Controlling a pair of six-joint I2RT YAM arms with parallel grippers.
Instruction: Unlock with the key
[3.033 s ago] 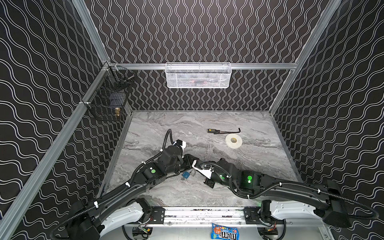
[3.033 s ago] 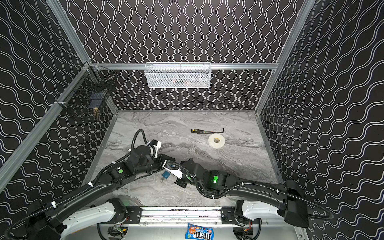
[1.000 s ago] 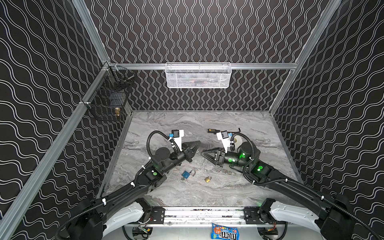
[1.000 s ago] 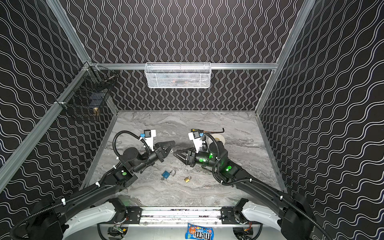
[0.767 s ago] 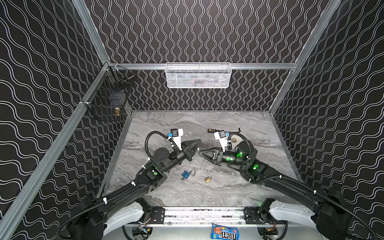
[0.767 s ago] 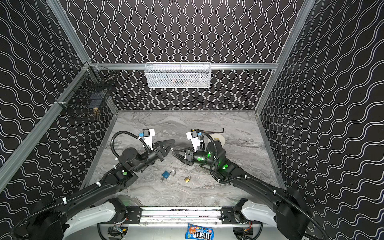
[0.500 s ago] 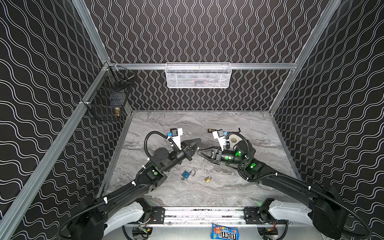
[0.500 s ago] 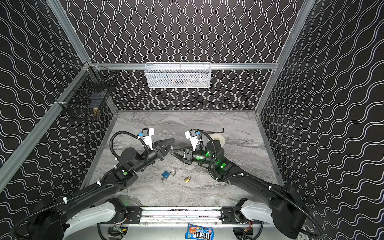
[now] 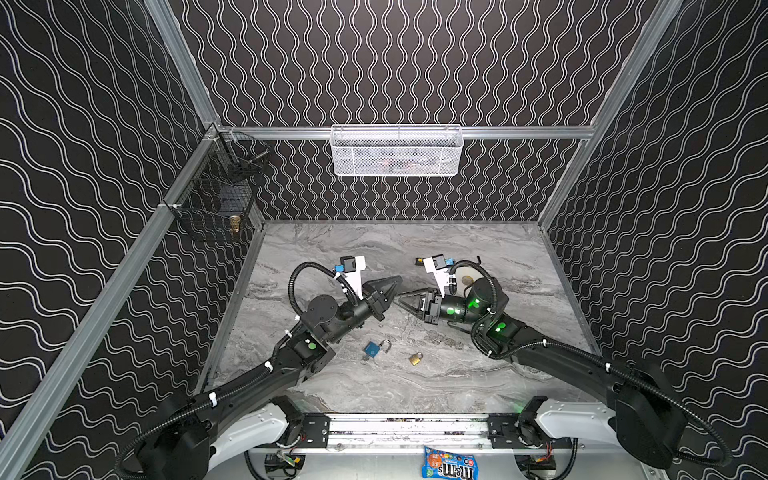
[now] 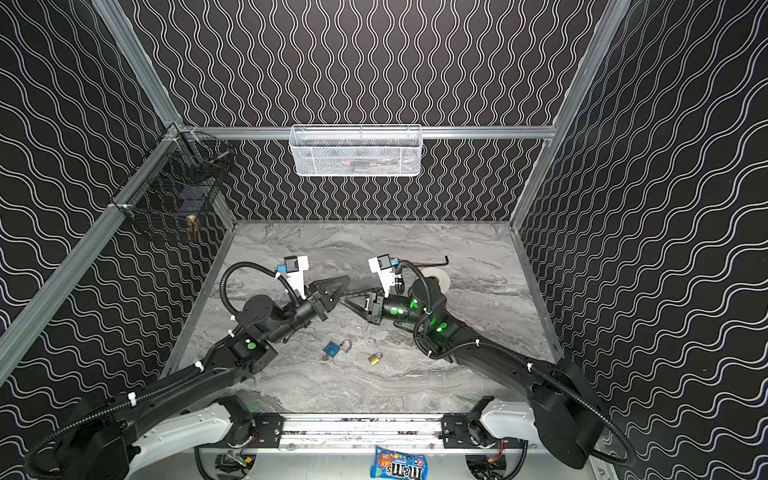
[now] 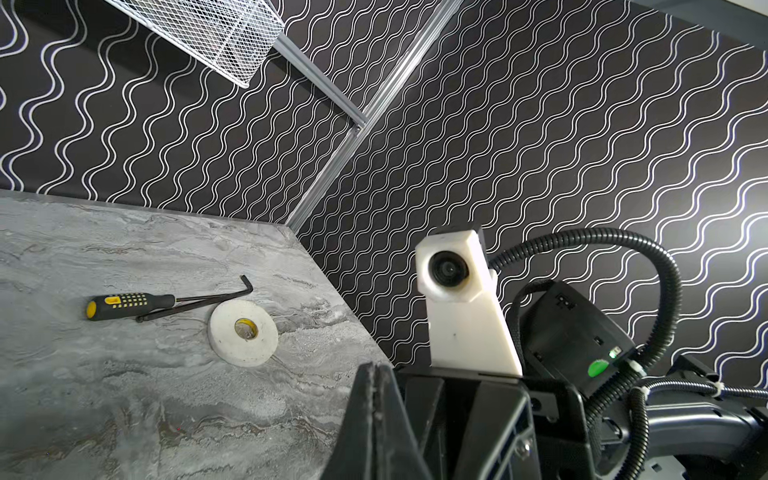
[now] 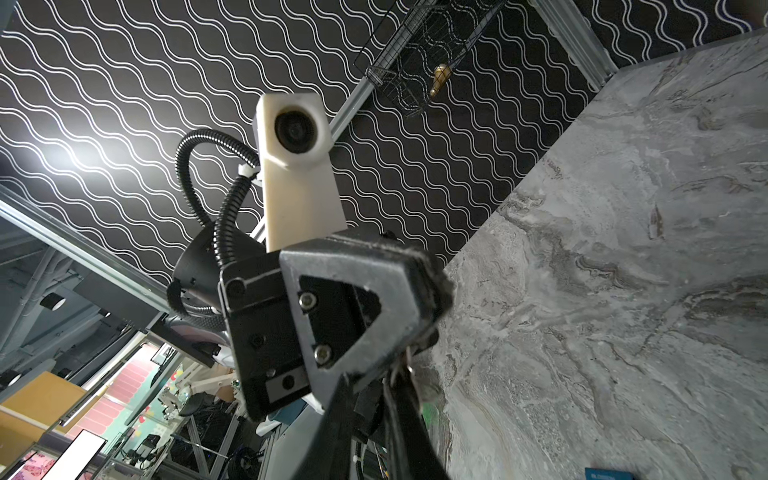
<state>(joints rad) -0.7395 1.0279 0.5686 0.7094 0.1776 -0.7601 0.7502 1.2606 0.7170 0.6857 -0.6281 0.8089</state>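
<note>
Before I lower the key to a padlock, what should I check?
1. Left gripper shut on keys: ok, the ring hangs below its tips.
2. Right gripper holding the keys: cannot tell; it sits right at them.
3. Blue padlock steadied: not ok, it lies loose on the table.
4. Blue padlock's shackle locked or open: cannot tell.
5. Brass padlock apart from the blue one: ok.
6. Tape and screwdriver out of the way: ok, farther back.
</note>
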